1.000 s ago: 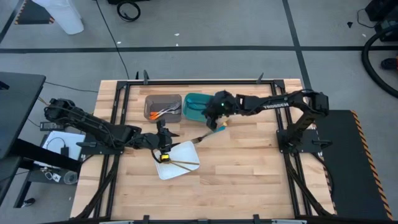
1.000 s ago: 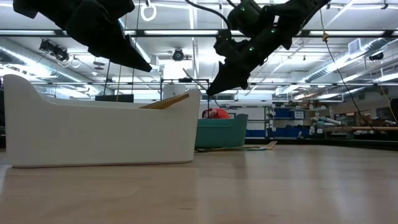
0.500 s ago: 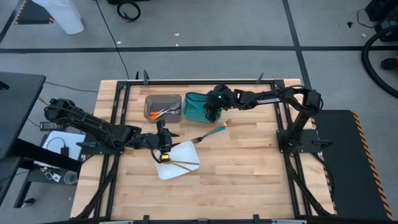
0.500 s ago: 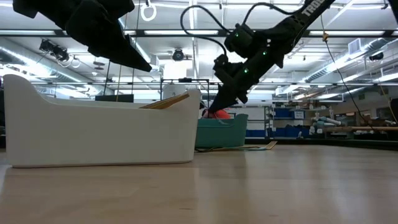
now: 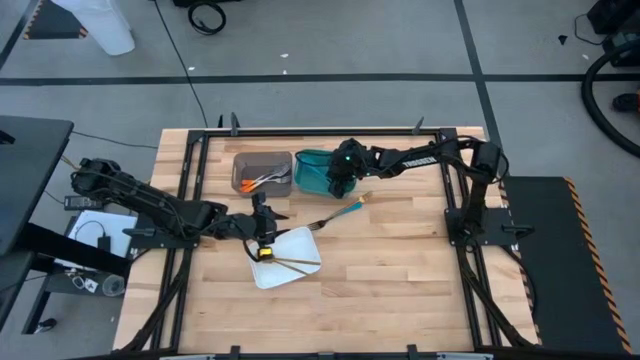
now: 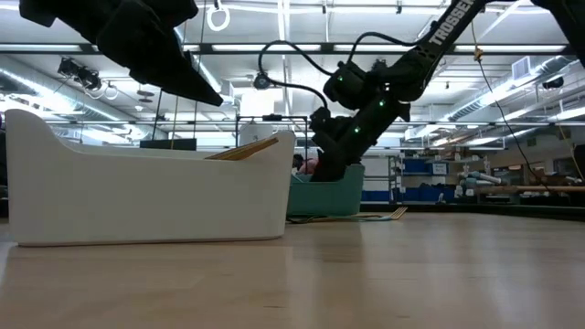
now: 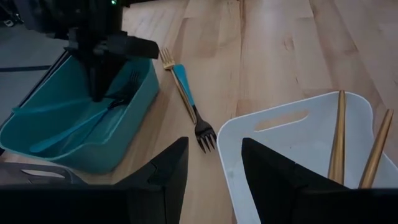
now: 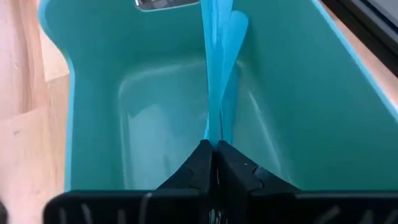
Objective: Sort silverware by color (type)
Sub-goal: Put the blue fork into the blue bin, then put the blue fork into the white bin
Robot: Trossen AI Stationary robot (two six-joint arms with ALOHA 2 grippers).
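Observation:
My right gripper (image 5: 337, 181) reaches down into the teal bin (image 5: 312, 172) and is shut on a teal-blue piece of silverware (image 8: 213, 74). A second teal-blue piece (image 8: 233, 37) lies beside it in the bin. A teal-handled fork (image 5: 340, 213) lies flat on the table between the bin and the white tray (image 5: 300, 270). Two gold pieces (image 7: 339, 140) lie in the tray. Orange-handled pieces (image 5: 262, 180) lie in the grey bin (image 5: 250, 160). My left gripper (image 7: 214, 168) is open and empty over the tray's far edge. My right gripper pinches the teal-blue piece's handle (image 8: 212, 127) between its two shut fingers. The fingers slant down into the bin from the table's right side and lie along the piece. The piece reaches out past the fingertips along the inside of the bin; whether it rests on the floor I cannot tell.
The teal bin and the grey bin stand side by side at the table's far middle. The white tray (image 6: 146, 192) sits near the middle, below my left gripper. Bare wood (image 5: 400, 270) lies to the right and near side.
My right gripper has gone from above the table beside the loose fork toward the table's far left and down into the teal bin, staying shut on the teal-blue piece. The loose fork has stayed where it was.

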